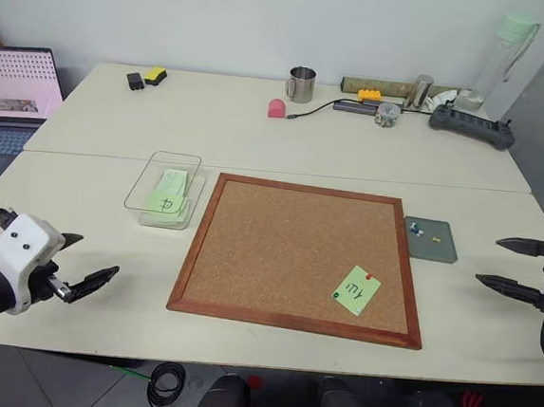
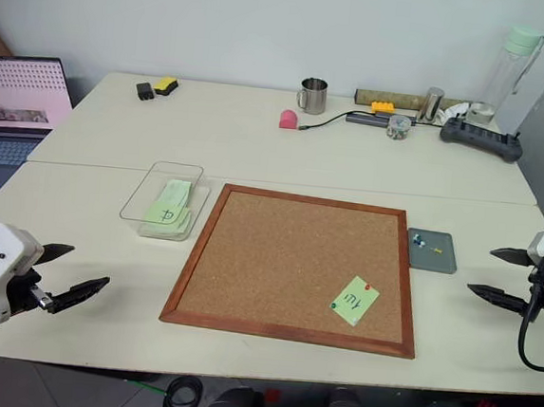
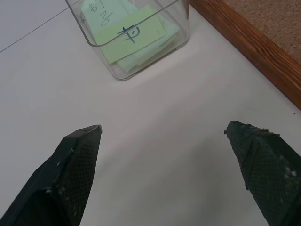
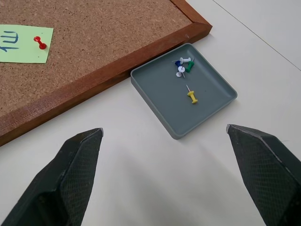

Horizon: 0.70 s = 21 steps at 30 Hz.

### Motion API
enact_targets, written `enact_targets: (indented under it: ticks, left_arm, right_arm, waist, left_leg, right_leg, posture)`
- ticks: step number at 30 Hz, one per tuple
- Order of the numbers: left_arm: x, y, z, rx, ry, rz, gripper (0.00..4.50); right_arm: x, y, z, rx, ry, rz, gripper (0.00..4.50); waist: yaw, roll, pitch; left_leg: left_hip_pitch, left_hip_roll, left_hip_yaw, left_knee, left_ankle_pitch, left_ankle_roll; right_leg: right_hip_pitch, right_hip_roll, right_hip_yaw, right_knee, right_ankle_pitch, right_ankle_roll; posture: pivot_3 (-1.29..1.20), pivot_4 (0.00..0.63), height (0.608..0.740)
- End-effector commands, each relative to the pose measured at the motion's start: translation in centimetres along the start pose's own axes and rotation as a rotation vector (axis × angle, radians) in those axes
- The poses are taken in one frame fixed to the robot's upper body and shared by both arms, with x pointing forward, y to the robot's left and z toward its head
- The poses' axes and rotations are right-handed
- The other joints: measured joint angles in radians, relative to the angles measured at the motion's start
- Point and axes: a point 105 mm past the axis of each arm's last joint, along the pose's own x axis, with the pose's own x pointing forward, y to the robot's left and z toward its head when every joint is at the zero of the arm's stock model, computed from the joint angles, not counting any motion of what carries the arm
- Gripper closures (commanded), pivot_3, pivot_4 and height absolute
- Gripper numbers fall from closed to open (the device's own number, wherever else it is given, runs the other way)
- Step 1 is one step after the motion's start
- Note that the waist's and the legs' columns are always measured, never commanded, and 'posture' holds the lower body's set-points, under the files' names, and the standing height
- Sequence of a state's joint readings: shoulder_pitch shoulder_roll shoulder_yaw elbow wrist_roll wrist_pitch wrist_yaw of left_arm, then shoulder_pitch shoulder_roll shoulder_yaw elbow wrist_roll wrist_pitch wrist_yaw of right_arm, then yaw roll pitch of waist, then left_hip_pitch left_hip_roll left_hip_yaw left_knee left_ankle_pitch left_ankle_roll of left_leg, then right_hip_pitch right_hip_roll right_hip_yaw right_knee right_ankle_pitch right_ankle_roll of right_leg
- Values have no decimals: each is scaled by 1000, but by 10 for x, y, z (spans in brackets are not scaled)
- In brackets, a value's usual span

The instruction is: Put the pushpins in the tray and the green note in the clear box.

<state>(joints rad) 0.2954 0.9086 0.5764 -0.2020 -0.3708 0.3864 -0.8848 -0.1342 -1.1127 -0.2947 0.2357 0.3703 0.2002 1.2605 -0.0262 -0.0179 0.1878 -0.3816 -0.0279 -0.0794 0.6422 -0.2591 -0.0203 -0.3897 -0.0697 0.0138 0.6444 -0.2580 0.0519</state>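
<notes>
The light green square sticky note scribbled "my" [image 1: 357, 290] is fixed near the right front corner of the big wood-framed cork board [image 1: 287, 252] by a red pushpin [image 4: 40, 43] and a dark green one [image 2: 334, 305], while blue, white, green and yellow pushpins [image 4: 187, 70] lie in the small dark grey square tray [image 4: 214, 108] just beside the board's right edge. The shallow clear plastic box [image 1: 150, 181], beside the board's left edge, holds other green notes, one marked with a "P"-like sign [image 3: 133, 36]. The left gripper [image 1: 84, 265] hovers spread open and empty in front of the box, and the right gripper [image 1: 511, 265], likewise open and empty, hangs right of the tray, well apart from the note.
</notes>
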Motion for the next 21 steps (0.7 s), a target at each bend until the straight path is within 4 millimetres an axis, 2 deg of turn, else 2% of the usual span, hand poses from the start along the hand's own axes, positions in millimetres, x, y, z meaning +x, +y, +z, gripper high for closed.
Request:
enact_targets:
  ticks: [1,21]
  left_arm:
    - [-2,5,8,23,-15,14,0]
    - [-6,3,20,-51,-95,13,0]
  right_arm:
    - [-5,-5,12,-54,-15,-19,79]
    - [6,-3,21,-68,-40,17,79]
  waist:
    - [0,0,0]
    - [0,0,0]
  left_leg:
    - [0,0,0,0,0,0]
    - [0,0,0,1,0,0]
  right_leg:
    - [0,0,0,0,0,0]
    - [0,0,0,1,1,1]
  posture:
    - [0,150,740]
    - [0,150,740]
